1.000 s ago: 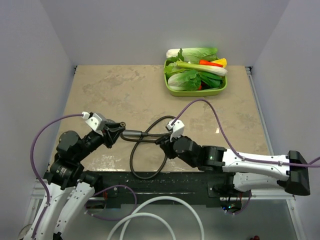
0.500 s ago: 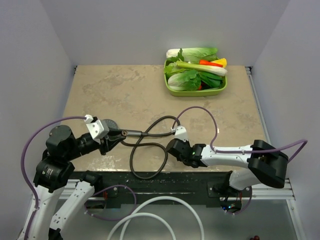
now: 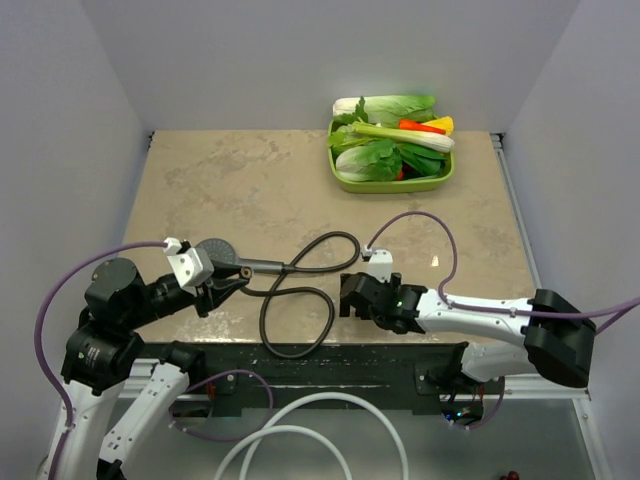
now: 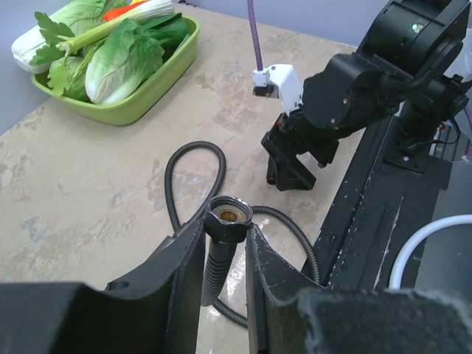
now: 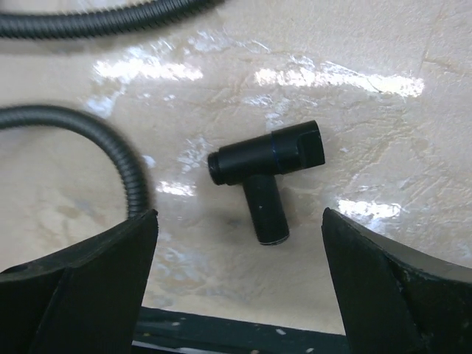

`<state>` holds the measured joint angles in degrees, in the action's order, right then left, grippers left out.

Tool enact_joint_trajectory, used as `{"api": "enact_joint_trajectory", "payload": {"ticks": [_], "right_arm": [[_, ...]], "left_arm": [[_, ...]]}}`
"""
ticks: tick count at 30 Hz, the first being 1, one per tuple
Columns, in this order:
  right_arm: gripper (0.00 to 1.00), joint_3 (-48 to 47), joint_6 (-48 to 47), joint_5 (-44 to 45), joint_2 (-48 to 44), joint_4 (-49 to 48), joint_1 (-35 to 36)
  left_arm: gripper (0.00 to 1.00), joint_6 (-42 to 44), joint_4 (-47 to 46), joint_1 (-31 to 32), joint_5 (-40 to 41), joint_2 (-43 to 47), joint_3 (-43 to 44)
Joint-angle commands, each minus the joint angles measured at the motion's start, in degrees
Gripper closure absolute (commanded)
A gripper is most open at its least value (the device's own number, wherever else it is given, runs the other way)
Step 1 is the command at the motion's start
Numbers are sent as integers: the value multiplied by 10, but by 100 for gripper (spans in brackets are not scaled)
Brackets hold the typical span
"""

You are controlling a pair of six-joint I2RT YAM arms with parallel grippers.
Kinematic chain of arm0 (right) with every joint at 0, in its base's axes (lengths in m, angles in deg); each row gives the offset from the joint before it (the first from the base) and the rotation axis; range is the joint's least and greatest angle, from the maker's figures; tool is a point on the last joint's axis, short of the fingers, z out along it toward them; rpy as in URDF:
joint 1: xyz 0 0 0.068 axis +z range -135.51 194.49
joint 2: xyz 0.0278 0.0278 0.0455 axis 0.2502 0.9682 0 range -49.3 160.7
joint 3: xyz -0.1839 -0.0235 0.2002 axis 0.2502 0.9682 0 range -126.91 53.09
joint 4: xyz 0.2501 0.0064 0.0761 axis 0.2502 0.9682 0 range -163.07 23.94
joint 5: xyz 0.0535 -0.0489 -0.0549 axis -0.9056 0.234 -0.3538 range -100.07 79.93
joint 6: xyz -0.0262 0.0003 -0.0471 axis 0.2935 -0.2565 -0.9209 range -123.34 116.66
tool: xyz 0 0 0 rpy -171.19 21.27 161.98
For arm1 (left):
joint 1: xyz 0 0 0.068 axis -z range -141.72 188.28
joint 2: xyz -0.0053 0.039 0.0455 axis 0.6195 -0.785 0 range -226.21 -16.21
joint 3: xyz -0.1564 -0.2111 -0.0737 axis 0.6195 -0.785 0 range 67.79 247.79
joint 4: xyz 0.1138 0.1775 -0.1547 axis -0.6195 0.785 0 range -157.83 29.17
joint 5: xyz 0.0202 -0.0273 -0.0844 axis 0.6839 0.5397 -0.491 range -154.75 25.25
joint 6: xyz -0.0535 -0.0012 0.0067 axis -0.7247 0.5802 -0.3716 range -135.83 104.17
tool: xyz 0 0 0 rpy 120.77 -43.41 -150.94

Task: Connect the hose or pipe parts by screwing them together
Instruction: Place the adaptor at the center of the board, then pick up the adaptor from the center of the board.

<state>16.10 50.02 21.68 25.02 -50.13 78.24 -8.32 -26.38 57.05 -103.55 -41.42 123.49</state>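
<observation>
Left fingers (image 4: 184,287) clench shower head (image 3: 214,248); right fingers (image 5: 81,273), released, flank T-fitting (image 5: 267,158) by table (image 3: 250,180) edge.

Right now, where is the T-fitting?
In the right wrist view, the T-fitting lies on the table between the open jaws of the right gripper, beside the hose.

Top external: high, from the near edge, looks down on whole desk (image 3: 250,180). Left wrist: low, faces across toward right tool (image 4: 286,173). Right wrist: close, straight down. All share hose (image 5: 74,23).
</observation>
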Motion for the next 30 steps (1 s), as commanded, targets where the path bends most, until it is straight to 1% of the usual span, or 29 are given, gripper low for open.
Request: {"api": "enact_joint_trajectory", "payload": {"ticks": [1,2,4,5,8,12,16,18,22,25,26,30], "right_arm": [[8,-33,97,-17,-21,12,-30],[11,-35,111,-20,-11,8,-34],[13,-48,136,-28,8,12,-48],[14,-55,144,-27,34,22,-53],[14,-71,164,-32,67,40,-70],[17,-70,187,-29,81,47,-84],[19,-63,199,-23,86,45,-107],[23,-61,196,-30,92,20,-118],[27,-98,178,-36,147,15,-129],[33,-120,171,-42,171,14,-129],[39,-122,170,-45,179,13,-130],[48,-142,157,-50,185,18,-130]], "left_arm": [[100,-3,-25,-3,-19,-2,0],[100,-3,-29,-3,-21,-3,-1],[100,-3,-33,-3,-29,-8,-2],[100,-3,-33,-3,-32,-11,-2],[100,-9,-34,-2,-43,-5,-3],[100,-7,-36,-3,-43,20,-9],[100,-3,-31,-3,-48,30,-12],[100,3,-29,-3,-56,31,-17],[100,8,-29,-2,-81,26,-21],[100,13,-23,-3,-91,15,-20],[100,14,-23,-3,-94,9,-20],[100,15,-25,-3,-99,2,-18]]}}
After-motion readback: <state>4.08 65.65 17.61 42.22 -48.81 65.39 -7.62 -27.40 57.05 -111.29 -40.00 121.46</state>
